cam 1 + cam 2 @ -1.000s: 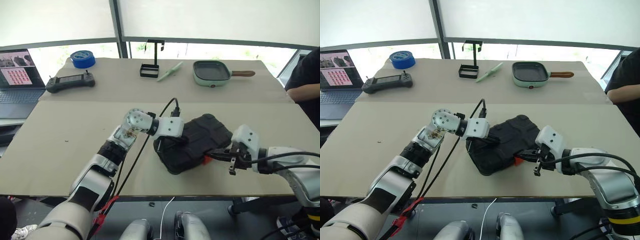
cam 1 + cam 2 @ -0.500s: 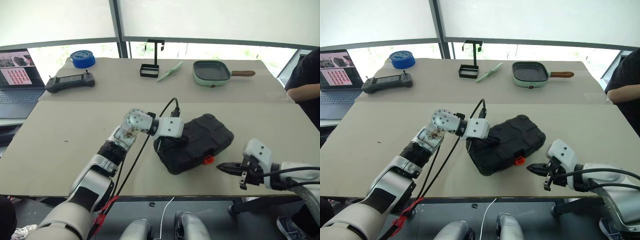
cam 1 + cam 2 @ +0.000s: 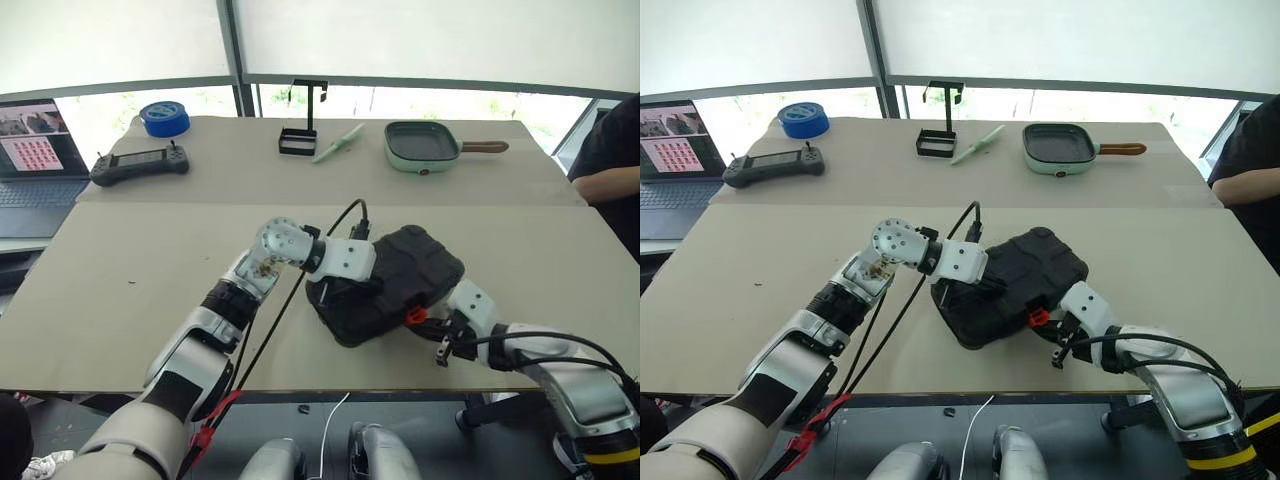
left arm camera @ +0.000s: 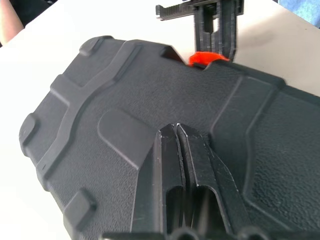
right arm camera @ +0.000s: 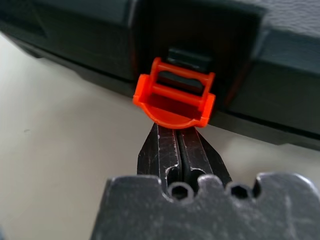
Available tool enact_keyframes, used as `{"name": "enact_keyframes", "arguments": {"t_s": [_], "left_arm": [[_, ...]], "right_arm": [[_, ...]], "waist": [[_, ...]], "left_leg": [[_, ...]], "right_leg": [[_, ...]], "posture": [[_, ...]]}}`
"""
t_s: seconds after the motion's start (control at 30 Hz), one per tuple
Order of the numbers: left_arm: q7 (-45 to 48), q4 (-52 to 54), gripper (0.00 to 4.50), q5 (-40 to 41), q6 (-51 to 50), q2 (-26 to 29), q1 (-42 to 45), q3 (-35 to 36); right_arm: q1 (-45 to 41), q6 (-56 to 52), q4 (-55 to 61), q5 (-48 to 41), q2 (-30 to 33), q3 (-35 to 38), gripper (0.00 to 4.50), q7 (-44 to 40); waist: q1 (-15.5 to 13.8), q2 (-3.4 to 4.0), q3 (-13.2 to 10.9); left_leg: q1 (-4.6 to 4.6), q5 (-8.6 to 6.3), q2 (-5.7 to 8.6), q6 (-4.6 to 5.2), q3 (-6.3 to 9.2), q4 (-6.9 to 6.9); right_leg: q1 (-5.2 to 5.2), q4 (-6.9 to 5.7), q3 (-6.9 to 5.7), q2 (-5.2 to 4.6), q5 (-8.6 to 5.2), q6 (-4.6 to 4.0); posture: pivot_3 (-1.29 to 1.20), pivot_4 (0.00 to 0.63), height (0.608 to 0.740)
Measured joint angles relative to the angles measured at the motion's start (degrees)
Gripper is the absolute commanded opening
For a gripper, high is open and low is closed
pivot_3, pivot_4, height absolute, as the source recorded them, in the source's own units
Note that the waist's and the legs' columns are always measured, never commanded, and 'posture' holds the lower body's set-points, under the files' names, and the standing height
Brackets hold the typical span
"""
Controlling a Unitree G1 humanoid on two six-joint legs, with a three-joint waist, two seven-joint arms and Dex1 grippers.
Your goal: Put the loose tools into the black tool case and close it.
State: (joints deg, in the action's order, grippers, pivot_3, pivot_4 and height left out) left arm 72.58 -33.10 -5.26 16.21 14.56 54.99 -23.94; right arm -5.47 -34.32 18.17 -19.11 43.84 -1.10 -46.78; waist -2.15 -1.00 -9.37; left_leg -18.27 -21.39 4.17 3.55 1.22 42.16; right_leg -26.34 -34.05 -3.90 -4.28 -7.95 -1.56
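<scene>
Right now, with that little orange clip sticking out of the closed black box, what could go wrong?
The right gripper, shut, sits just under the orange latch, which looks unfastened; a push off-centre might slip past it. The left gripper, shut, rests on the black tool case, which lies near the table edge, so a hard shove might slide it.

Person (image 3: 607, 150) at right edge, cropped

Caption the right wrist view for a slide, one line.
Shut right pincer meets the orange latch of the closed black tool case.
</scene>
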Motion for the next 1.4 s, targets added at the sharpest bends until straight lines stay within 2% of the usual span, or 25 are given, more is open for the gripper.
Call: {"name": "enact_keyframes", "arguments": {"t_s": [0.5,0.97,1.3,1.33,1.4], "left_arm": [[-0.49,1.15,0.13,-0.62,1.11,0.27,-1.31,-0.30],[-0.88,1.12,0.13,-0.82,1.13,0.82,-1.21,0.04],[-1.09,2.16,0.13,-1.02,-0.16,1.16,-1.78,0.36],[-1.13,2.46,0.36,-0.95,-0.46,1.24,-2.01,0.45],[-1.40,3.97,0.78,0.25,-2.89,1.86,-2.87,1.62]], "right_arm": [[-0.60,-0.55,2.48,-0.03,1.22,1.85,0.00,-1.65],[-5.44,-0.49,1.39,0.34,2.23,1.59,0.00,-4.14],[-5.66,3.71,-0.53,1.48,1.60,1.51,0.00,-5.06],[-5.51,3.69,-0.51,1.36,1.61,1.65,0.00,-5.02],[-4.56,2.33,0.45,-0.78,2.18,3.26,0.58,-5.80]], "waist": [[0.20,0.01,0.01],[1.14,0.02,0.01],[1.23,0.05,0.03],[1.23,0.05,0.03],[1.24,0.05,0.03]], "left_leg": [[0.02,0.00,0.00,0.01,-0.03,0.00],[0.04,0.00,-0.01,0.01,-0.04,-0.08],[0.07,0.00,-0.01,0.01,-0.03,-0.07],[0.07,0.00,-0.01,0.01,-0.03,-0.08],[0.06,0.00,-0.01,0.01,-0.02,-0.13]], "right_leg": [[0.01,-0.01,0.02,0.00,0.00,-0.01],[0.01,0.00,0.03,0.00,0.00,-0.01],[0.04,0.00,0.03,-0.01,0.00,0.00],[0.03,0.00,0.03,0.00,0.00,0.00],[-0.01,0.01,0.03,0.00,0.00,0.00]], "posture": [[0.00,0.150,0.740],[0.00,0.150,0.740],[0.00,0.150,0.740],[0.00,0.150,0.740],[0.00,0.150,0.740]]}}
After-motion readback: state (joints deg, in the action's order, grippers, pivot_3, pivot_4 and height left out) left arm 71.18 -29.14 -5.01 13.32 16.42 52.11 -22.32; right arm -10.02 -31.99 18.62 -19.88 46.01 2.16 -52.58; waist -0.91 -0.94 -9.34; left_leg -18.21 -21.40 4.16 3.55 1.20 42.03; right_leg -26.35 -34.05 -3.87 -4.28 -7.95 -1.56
